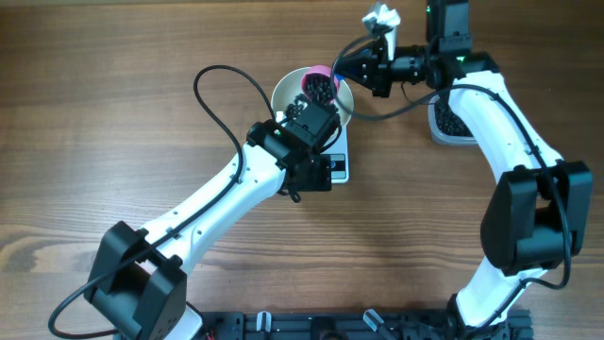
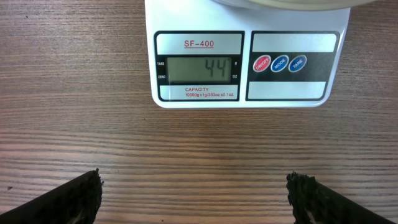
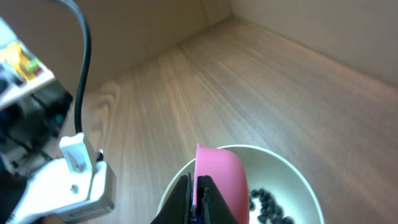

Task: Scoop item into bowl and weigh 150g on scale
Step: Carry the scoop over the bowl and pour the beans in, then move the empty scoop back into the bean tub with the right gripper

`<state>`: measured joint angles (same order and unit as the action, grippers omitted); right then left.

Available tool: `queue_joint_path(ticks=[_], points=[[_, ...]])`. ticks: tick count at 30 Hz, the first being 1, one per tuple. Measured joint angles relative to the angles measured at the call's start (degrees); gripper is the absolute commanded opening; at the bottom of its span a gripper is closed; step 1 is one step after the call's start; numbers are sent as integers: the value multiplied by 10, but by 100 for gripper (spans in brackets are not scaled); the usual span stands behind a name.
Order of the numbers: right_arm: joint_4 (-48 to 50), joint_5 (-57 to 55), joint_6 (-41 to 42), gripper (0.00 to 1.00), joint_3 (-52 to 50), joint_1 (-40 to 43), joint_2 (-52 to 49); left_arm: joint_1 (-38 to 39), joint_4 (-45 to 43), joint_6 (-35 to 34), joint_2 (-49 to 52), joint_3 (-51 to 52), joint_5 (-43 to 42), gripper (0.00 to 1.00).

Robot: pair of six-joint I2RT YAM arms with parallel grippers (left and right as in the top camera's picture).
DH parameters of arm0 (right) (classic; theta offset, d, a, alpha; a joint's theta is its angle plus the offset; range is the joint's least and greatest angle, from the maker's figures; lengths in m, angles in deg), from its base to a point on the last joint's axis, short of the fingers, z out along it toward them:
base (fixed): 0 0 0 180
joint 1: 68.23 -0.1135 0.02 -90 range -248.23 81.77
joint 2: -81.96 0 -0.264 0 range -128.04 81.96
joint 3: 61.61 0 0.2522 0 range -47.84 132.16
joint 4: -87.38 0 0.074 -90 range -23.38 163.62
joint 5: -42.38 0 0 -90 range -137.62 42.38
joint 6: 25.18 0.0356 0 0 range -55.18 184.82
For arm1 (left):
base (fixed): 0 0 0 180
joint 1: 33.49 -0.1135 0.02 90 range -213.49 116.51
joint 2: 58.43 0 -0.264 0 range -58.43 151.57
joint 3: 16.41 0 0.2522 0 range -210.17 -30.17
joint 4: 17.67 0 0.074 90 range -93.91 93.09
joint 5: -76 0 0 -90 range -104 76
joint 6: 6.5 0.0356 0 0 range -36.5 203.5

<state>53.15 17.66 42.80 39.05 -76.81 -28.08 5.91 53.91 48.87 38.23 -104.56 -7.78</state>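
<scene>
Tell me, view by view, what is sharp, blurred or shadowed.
Overhead: sharp, evenly lit, only faint shadows on the table. Left wrist: the display on the scale is crisp and glare-free; fingers of the left end effector are dark, detail lost. Right wrist: the wood is smeared; scoop and bowl read clearer.

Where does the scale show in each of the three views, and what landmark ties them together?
Overhead: the scale, centre, under the white bowl, partly hidden.
Left wrist: scale top centre, display readable.
Right wrist: not visible.
Shared landmark: the bowl, in all three.
</scene>
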Motion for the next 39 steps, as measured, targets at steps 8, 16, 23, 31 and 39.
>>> queue_joint_path(ticks=[8,16,23,31,39], points=[[14,0,-131,4,0,-11,2,0,0,0,0,0,0,100],[16,40,-289,4,0,-11,17,0,0,0,0,0,0,100],[14,53,-386,4,0,-11,17,0,0,0,0,0,0,100],[-12,52,-273,4,0,-11,17,0,0,0,0,0,0,100],[-50,-86,46,4,0,0,17,0,0,0,0,0,0,100]])
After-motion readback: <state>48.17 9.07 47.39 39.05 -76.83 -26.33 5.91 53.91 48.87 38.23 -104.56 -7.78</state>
